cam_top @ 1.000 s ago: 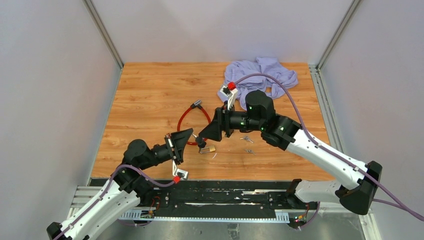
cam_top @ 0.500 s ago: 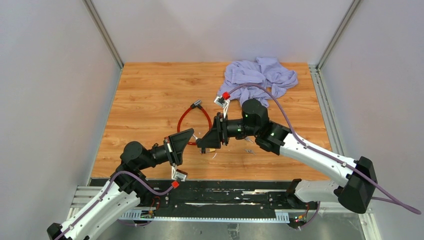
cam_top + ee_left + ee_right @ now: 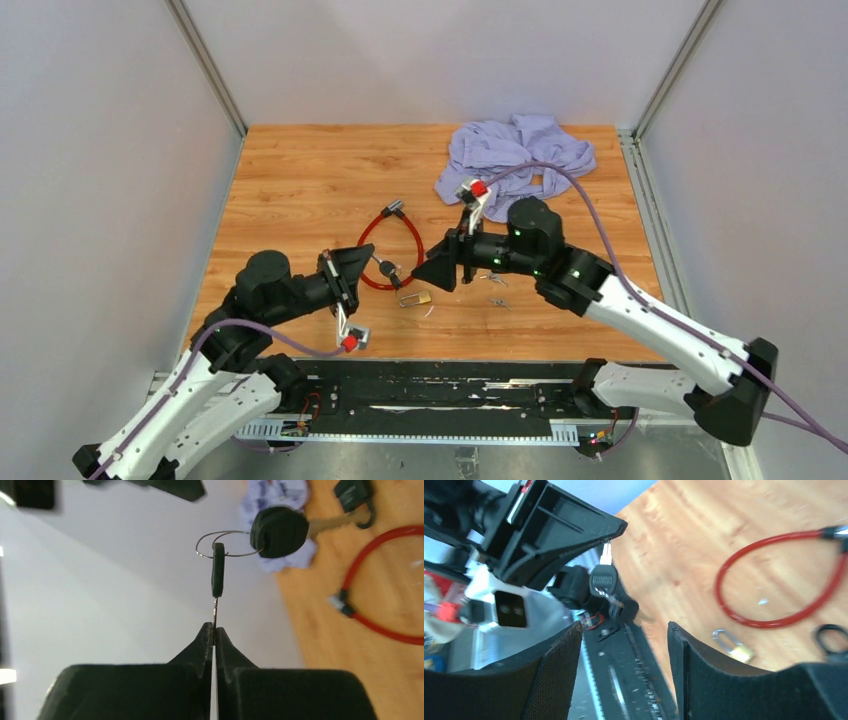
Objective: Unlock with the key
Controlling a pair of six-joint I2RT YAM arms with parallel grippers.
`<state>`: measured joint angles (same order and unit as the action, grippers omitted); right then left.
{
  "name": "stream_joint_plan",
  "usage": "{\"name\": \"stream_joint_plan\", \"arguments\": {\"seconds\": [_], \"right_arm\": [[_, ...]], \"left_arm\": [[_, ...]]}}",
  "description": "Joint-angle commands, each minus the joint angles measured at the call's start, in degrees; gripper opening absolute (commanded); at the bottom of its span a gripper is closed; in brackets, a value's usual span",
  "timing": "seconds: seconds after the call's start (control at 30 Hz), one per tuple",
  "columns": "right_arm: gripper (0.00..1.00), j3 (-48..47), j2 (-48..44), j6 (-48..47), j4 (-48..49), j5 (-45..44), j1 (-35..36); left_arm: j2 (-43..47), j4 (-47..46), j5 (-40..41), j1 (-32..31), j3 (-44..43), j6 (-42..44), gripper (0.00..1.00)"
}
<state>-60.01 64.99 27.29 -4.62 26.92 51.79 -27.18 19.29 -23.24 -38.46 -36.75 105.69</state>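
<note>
My left gripper (image 3: 214, 630) is shut on the blade of a black-headed key (image 3: 218, 575), held up off the table. A wire ring (image 3: 225, 545) on that key carries a second black-headed key (image 3: 279, 531). Seen from above, the left gripper (image 3: 372, 262) holds the keys (image 3: 385, 268) over the red cable lock (image 3: 390, 245). A small brass padlock (image 3: 415, 298) lies on the wood just in front. My right gripper (image 3: 625, 625) is open and empty, facing the held key (image 3: 603, 581), with the brass padlock (image 3: 734, 647) beside its right finger.
A crumpled purple cloth (image 3: 520, 150) lies at the back right. Loose small keys (image 3: 492, 278) sit under the right arm. A small black object with a loop (image 3: 831, 637) rests near the red cable (image 3: 784, 580). Grey walls enclose the wooden table (image 3: 300, 190).
The right gripper has barely moved and stays near the brass padlock, its jaws still open. The left gripper has shifted up over the red cable, still holding the key.
</note>
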Motion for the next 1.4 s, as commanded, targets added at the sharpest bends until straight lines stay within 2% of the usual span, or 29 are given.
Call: {"name": "stream_joint_plan", "arguments": {"seconds": [0.0, 0.13, 0.23, 0.33, 0.57, 0.83, 1.13, 1.37], "right_arm": [[0.63, 4.5, -8.4, -15.3, 2.8, -12.1, -0.1], [0.60, 7.8, -9.2, -22.2, 7.0, -11.6, 1.8], [0.55, 7.8, -8.5, -26.1, 8.6, -9.3, 3.4], [0.49, 7.4, -7.6, -27.8, 9.8, -4.7, 4.2], [0.35, 8.1, -4.7, -26.3, 14.3, 7.6, 4.4], [0.33, 9.6, 0.7, -17.4, 25.5, 14.1, 4.6], [0.29, 10.6, 3.1, -15.6, 26.5, 17.8, 5.9], [0.25, 9.9, 4.4, -19.2, 20.6, 16.0, 7.1]], "left_arm": [[-11.5, 28.7, 7.7, -0.4, -13.7, -26.7, 0.00], [-22.5, 40.5, 3.9, -0.4, -23.3, -44.8, 0.00], [-26.8, 45.0, -0.3, -0.4, -27.0, -52.4, 0.00], [-27.7, 46.0, -3.9, -0.4, -28.0, -56.1, 0.00], [-27.8, 47.7, -8.0, -0.4, -28.0, -60.3, 0.00], [-29.6, 49.8, -9.0, -0.4, -30.2, -63.3, 0.00], [-30.8, 51.0, -11.3, -0.4, -31.7, -66.1, 0.00], [-31.7, 52.2, -11.8, -0.4, -32.7, -66.4, 0.00]]}}
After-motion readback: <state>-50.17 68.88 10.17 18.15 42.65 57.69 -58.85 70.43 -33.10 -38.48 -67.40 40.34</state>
